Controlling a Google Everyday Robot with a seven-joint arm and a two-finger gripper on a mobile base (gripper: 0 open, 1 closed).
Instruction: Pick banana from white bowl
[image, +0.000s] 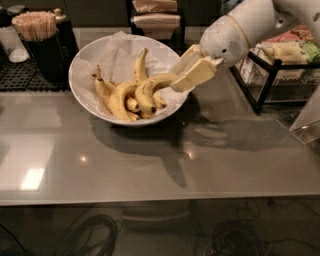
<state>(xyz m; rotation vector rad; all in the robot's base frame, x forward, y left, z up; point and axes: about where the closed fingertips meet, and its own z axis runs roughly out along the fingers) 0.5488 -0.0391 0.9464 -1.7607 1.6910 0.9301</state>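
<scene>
Where the arm (245, 27) slants over the white bowl (80, 97), its end effector (176, 76) clamps the banana (149, 91).

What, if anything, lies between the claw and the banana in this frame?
Nothing. In the camera view the claw is closed directly on the banana's upper end, over the right rim of the white bowl.

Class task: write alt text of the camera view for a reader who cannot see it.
A white robot arm reaches from the frame's right, its claw closed on one end of a curved yellow banana in a paper-lined white bowl holding other bananas, on a grey table.
</scene>
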